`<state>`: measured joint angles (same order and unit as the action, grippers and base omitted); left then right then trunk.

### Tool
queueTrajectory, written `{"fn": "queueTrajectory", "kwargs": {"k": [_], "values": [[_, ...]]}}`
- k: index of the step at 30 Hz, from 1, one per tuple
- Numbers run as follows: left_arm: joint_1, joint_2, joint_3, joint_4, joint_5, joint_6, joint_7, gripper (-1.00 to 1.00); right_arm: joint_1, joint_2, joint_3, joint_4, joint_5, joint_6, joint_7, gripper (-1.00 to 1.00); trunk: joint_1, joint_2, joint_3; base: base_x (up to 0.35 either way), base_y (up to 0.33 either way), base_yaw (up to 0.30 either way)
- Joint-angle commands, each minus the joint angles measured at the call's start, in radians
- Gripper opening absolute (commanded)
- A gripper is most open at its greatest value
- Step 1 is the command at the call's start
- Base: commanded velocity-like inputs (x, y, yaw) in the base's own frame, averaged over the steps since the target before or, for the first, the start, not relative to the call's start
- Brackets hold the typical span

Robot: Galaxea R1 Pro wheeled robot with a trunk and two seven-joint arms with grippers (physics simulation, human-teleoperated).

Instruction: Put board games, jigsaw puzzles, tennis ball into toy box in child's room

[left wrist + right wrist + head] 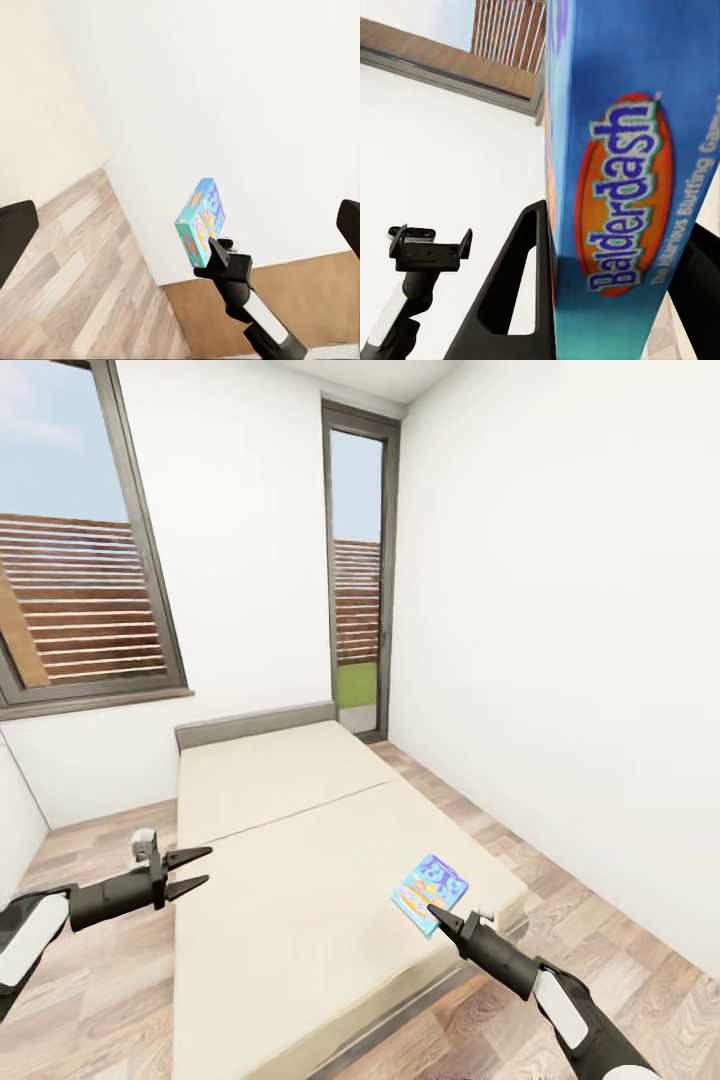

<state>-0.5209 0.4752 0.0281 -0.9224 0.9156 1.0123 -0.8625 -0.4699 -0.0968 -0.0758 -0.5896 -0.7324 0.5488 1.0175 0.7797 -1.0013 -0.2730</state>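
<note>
A light blue board game with "Balderdash" lettering is tilted over the bed's near right corner. My right gripper is shut on its near edge. In the right wrist view the box stands between the dark fingers. The left wrist view looks across at the same box, with the right gripper under it. My left gripper hovers open at the bed's left edge with nothing between its fingers. The table, toy box, jigsaw puzzles and tennis ball are out of view.
The beige bed fills the middle of the room, its grey headboard against the far wall. A white wall runs close along the right, with a strip of wood floor beside the bed. Tall windows stand behind.
</note>
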Motion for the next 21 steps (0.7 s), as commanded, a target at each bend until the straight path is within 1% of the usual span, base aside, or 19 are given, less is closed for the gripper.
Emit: {"fn": "queueTrajectory", "kwargs": {"k": [1,21], "values": [[0.0,0.0,-0.001,-0.001,-0.003,0.003,-0.004,1.0,-0.001,0.0,-0.001,0.001,-0.007,0.008,0.001,-1.0,-0.004,0.006,0.002,0.0,0.0,-0.28],[-0.001,0.0,-0.008,-0.004,-0.003,0.003,-0.003,1.0,-0.001,-0.001,-0.002,0.008,-0.007,0.01,0.004,-1.0,-0.081,0.146,0.073,0.0,0.0,-0.28]]}}
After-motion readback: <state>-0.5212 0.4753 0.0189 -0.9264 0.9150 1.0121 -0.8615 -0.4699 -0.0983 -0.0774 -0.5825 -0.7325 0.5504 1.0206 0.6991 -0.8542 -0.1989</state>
